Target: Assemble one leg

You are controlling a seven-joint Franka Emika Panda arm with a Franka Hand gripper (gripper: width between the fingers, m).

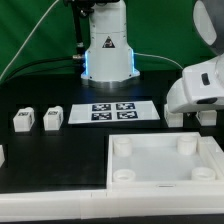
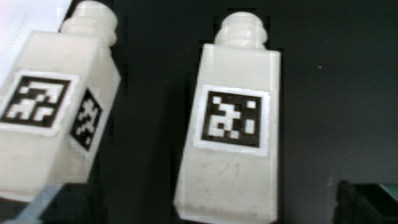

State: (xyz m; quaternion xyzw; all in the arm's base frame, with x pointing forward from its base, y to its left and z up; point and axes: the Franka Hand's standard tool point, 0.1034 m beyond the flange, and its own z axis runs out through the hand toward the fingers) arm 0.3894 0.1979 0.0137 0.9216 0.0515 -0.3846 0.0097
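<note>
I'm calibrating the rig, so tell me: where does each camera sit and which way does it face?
Exterior view: off the arm, facing across the table toward the robot base; the white arm shows at the exterior view's right.
Wrist view: on the wrist, looking closely down at two legs; only the tool's dark fingertips show.
Shared: the black table; which legs match is unclear.

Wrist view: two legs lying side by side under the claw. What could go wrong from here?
1. The gap between the centred leg and the neighbouring leg is narrow; a descending finger may well hit or shove the neighbour instead of entering it.
2. The claw looks open wide enough that closing could catch both legs, or skew the grasped one.
</note>
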